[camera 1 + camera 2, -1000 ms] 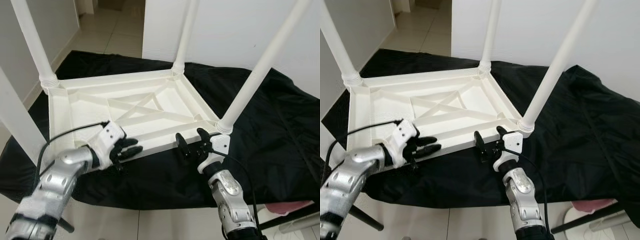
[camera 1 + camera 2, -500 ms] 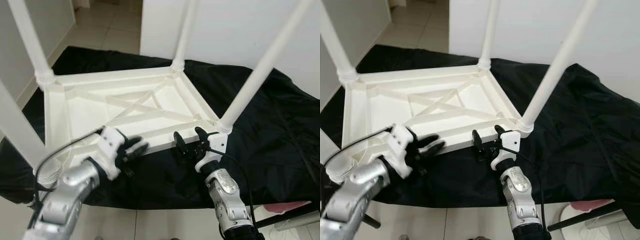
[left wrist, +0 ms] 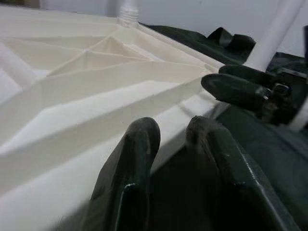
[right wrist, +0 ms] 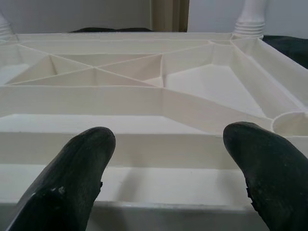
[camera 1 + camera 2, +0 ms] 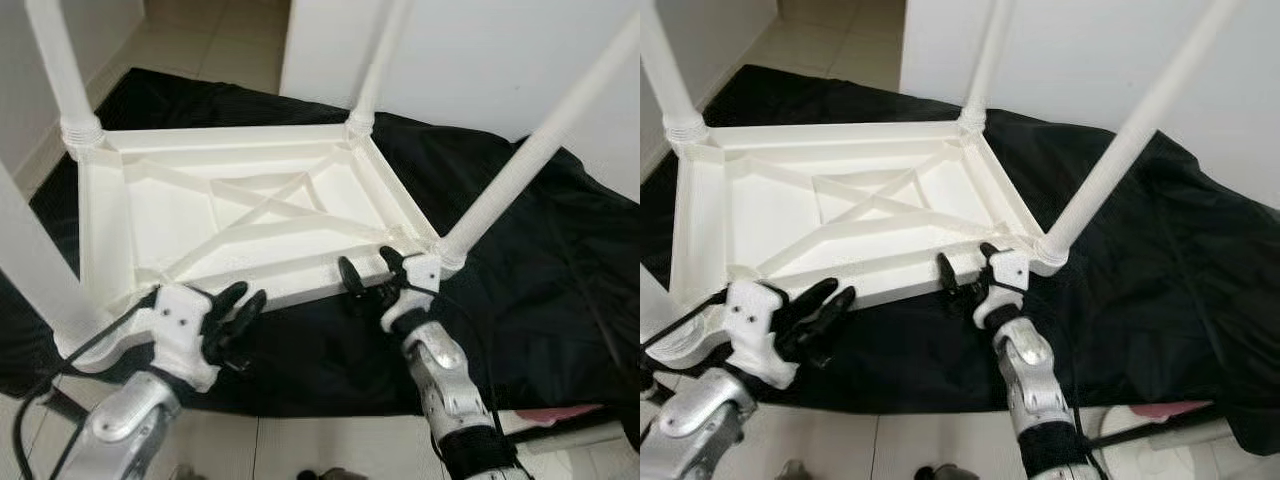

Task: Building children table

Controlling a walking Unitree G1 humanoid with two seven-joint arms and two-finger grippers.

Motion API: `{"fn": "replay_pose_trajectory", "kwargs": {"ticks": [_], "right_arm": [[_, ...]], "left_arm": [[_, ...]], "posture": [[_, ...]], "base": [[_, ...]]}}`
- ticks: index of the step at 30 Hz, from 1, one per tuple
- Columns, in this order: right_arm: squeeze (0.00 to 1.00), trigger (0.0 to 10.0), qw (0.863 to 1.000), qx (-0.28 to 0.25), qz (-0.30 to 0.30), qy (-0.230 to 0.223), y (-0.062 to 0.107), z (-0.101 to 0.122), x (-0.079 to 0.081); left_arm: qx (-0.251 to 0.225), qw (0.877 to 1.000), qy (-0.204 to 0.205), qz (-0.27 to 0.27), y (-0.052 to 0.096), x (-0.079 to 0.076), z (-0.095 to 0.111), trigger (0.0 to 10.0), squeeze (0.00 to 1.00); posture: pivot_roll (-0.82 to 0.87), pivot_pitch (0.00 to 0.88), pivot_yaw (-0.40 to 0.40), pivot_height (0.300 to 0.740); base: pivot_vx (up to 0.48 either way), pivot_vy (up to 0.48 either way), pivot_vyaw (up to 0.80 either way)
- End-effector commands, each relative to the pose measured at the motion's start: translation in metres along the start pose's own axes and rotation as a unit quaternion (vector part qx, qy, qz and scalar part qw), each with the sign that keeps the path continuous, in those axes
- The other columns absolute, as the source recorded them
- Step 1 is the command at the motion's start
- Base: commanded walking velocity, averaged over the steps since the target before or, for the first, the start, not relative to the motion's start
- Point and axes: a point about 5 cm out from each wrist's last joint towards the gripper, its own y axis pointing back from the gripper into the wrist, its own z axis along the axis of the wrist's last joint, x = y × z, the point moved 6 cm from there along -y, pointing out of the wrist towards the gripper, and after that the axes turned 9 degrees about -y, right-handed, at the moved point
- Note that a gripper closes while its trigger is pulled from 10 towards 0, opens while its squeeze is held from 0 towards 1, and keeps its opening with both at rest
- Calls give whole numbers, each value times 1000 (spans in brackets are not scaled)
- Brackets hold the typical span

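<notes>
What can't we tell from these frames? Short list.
- Table legs: tops cut off by the upper edge in both eye views.
- Right gripper: open at the near rim; contact with the rim not discernible in eye or wrist views.
- Floor under the black cloth: covered.

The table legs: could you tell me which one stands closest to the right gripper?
The leg at the near right corner of the upturned table. Its base socket sits right beside the right gripper, while the other legs rise from the farther or left-hand corners.
</notes>
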Motion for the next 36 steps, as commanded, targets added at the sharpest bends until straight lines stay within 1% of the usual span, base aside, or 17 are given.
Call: {"fn": "replay_pose_trajectory", "kwargs": {"ticks": [1, 2, 5, 6, 7, 9, 13, 19, 21, 22, 25, 28, 30, 31, 32, 33, 36], "right_arm": [[0, 10000, 1000, 8, -9, 4, 2, -4, -9], [0, 10000, 1000, 8, -9, 4, 2, -4, -9], [0, 10000, 1000, 9, -4, 5, -1, -3, -9], [0, 10000, 1000, 10, 1, 6, -6, -4, -8], [0, 10000, 1000, 10, 1, 6, -6, -4, -8], [0, 10000, 1000, 9, 4, 7, -9, -4, -8], [0, 10000, 1000, 6, 6, 6, -11, -3, -8], [0, 10000, 1000, 5, 5, 6, -12, -4, -9], [0, 10000, 1000, 3, 5, 4, -15, -4, -9], [0, 10000, 1000, 3, 5, 4, -15, -4, -9], [0, 10000, 1000, 0, 6, 3, -18, -4, -8], [0, 10000, 1000, 0, 6, 2, -18, -5, -7], [0, 10000, 1000, 0, 6, 0, -19, -6, -7], [0, 10000, 1000, 1, 7, -1, -19, -7, -6], [0, 10000, 1000, 1, 7, -1, -19, -7, -6], [0, 10000, 1000, 0, 10, -2, -20, -8, -3], [0, 10000, 1000, -1, 10, -3, -20, -8, -2]], "left_arm": [[-1, 999, 13, -37, 11, -4, 5, 10000, 0], [-1, 999, 13, -37, 11, -4, 5, 10000, 0], [19, 999, 5, -46, 27, 2, 6, 10000, 0], [49, 997, -42, -36, 44, 16, 5, 10000, 0], [49, 997, -42, -36, 44, 16, 5, 10000, 0], [74, 994, -75, -35, 56, 21, 5, 10000, 0], [107, 988, -100, -48, 73, 20, 5, 10000, 0], [166, 978, -100, -71, 89, 16, 1, 10000, 0], [209, 969, -118, -51, 102, 32, 3, 10000, 0], [209, 969, -118, -51, 102, 32, 3, 10000, 0], [251, 957, -145, -16, 120, 57, 3, 10000, 0], [275, 948, -162, -5, 127, 69, 0, 10000, 0], [309, 932, -188, 4, 136, 83, -6, 10000, 0], [314, 929, -194, 18, 135, 94, -8, 10000, 0], [314, 929, -194, 18, 135, 94, -8, 10000, 0], [299, 932, -199, 49, 126, 112, -7, 10000, 0], [292, 929, -215, 71, 121, 124, -4, 10000, 0]], "posture": [[198, 104, -214, 740], [198, 104, -214, 740], [213, 107, -225, 740], [229, 108, -233, 740], [229, 108, -233, 740], [231, 109, -234, 740], [236, 109, -233, 740], [239, 107, -233, 740], [246, 102, -235, 740], [246, 102, -235, 740], [253, 100, -235, 740], [261, 98, -235, 740], [268, 97, -236, 740], [272, 91, -236, 740], [272, 91, -236, 740], [267, 90, -232, 740], [262, 81, -227, 740]], "base": [[0, 0, 0], [0, 0, 0], [0, 0, 0], [0, 0, 0], [0, 0, 0], [0, 0, 0], [0, 0, 0], [0, 0, 0], [0, 0, 0], [0, 0, 0], [0, 0, 0], [0, 0, 0], [0, 0, 0], [0, 0, 0], [0, 0, 0], [0, 0, 0], [0, 0, 0]]}}
